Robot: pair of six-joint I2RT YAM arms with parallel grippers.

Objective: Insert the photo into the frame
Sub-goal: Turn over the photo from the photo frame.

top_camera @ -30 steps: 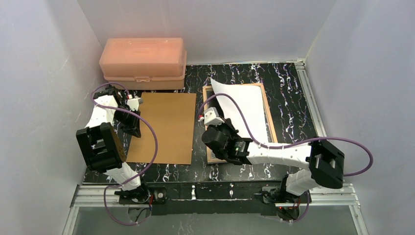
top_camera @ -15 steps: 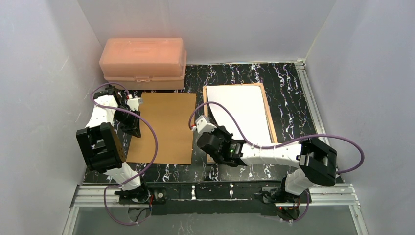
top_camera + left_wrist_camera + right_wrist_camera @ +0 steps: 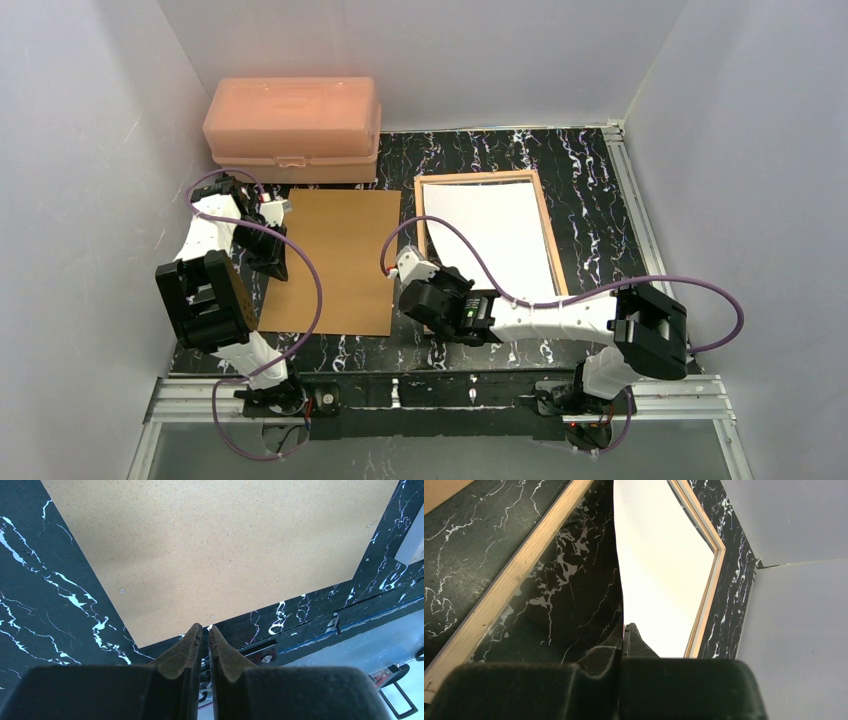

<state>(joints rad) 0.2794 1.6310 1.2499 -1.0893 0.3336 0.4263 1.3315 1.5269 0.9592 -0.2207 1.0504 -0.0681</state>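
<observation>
The frame [image 3: 547, 228] lies back up on the right of the table, its tan wood rails [image 3: 509, 585] round a clear pane. The photo [image 3: 490, 235], white back up, lies almost flat inside it. My right gripper [image 3: 428, 300] is at the frame's near left corner, shut on the photo's near left edge. In the right wrist view that edge [image 3: 659, 570] runs up from between the closed right gripper [image 3: 625, 626], slightly raised over the pane. My left gripper [image 3: 272, 270] hovers at the left, and the left wrist view shows the left gripper [image 3: 205, 627] shut and holding nothing.
A loose brown backing board [image 3: 335, 260] [image 3: 215, 545] lies left of the frame, under the left gripper. A pink plastic box [image 3: 292, 128] stands at the back left. White walls close in the table on three sides. A metal rail [image 3: 440, 395] runs along the near edge.
My right gripper moved toward the near left, drawing the photo with it. The photo, curled up and skewed a second ago, now lies nearly flat and square in the frame. The left arm stayed still.
</observation>
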